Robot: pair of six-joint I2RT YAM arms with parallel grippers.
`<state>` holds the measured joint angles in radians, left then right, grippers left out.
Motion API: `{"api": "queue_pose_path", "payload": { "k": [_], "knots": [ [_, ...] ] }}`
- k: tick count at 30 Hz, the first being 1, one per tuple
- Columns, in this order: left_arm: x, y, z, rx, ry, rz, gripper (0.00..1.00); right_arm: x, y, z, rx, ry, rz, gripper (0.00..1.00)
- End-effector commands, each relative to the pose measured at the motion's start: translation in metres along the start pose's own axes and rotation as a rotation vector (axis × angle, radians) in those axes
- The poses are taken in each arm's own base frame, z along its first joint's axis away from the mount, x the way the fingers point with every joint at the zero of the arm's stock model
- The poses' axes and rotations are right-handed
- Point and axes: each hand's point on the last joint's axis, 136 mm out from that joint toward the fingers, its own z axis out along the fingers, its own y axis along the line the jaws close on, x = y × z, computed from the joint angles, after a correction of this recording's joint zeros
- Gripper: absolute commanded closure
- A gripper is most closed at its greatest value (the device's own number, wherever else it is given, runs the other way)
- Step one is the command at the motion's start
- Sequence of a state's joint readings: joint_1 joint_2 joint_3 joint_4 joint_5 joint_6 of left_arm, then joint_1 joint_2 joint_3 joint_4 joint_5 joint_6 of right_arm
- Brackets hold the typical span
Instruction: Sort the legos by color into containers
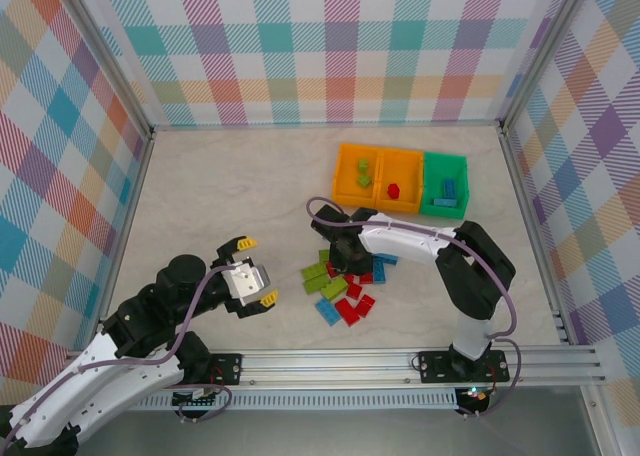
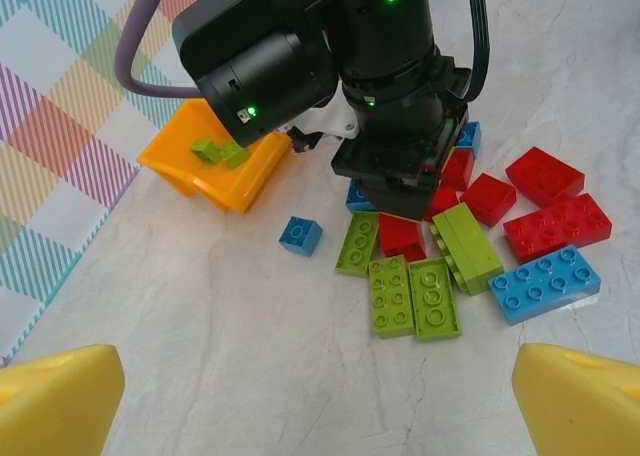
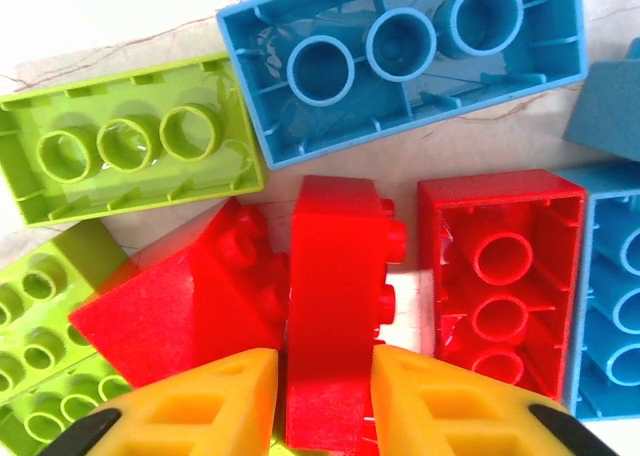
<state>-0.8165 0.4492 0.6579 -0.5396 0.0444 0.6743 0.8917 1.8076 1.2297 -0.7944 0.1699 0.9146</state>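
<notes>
Seemingly the right gripper (image 3: 325, 371), nearly closed, pinches an upended red lego (image 3: 335, 266); the left gripper (image 2: 320, 391) gapes wide.

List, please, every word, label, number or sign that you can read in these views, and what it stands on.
No readable text anywhere.
The legos show only bare studs and hollow undersides, with no legible lettering.
The containers and the plaid walls carry none.
</notes>
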Motion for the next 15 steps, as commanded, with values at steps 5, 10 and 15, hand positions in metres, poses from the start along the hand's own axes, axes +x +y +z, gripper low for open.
{"api": "queue_pose_path", "payload": {
  "k": [5, 10, 15],
  "knots": [
    [-0.007, -0.001, 0.0, 0.003, -0.048, 0.002, 0.0, 0.016, -0.022, 0.009, 0.086, 0.038, 0.012, 0.8],
    [-0.009, -0.002, 0.0, 0.008, -0.056, -0.001, 0.0, 0.003, -0.024, -0.013, 0.065, -0.042, 0.009, 0.81],
    [-0.014, 0.0, -0.002, 0.006, -0.069, -0.014, 0.0, -0.01, -0.029, -0.04, 0.055, -0.127, 0.012, 0.81]
  ]
}}
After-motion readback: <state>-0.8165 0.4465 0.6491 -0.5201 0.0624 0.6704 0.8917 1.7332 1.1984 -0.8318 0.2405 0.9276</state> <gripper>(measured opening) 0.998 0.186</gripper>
